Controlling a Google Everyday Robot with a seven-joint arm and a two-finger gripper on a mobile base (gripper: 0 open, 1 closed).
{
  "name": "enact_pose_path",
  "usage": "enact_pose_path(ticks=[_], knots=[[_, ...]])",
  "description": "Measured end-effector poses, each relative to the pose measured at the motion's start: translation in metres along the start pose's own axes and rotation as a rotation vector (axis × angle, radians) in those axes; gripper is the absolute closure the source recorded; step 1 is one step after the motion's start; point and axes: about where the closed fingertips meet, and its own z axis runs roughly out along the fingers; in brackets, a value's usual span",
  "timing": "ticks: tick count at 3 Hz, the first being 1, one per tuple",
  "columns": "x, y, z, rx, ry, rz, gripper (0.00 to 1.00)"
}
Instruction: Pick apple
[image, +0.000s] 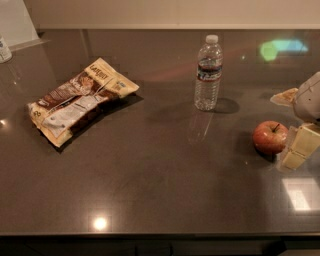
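The apple (269, 136) is small, round and red with a short dark stem. It sits on the dark tabletop at the right. My gripper (291, 128) comes in from the right edge, just right of the apple. Its cream fingers stand apart: one fingertip (284, 96) is behind and to the right of the apple, and the other finger (299, 146) is next to the apple's right side. The gripper holds nothing.
A clear water bottle (208, 73) stands upright behind and to the left of the apple. A brown and yellow snack bag (80, 100) lies at the left. The table's front edge (150, 234) runs along the bottom. A white object (4, 49) is at the far left.
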Motion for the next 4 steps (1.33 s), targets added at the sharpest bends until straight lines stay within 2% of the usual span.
enact_pose_path(ticks=[2,3,4], knots=[[0.007,0.000,0.009,-0.013,0.003,0.016,0.00],[0.010,0.001,0.014,-0.023,0.004,0.023,0.13],[0.012,0.000,0.017,-0.032,-0.001,0.035,0.46]])
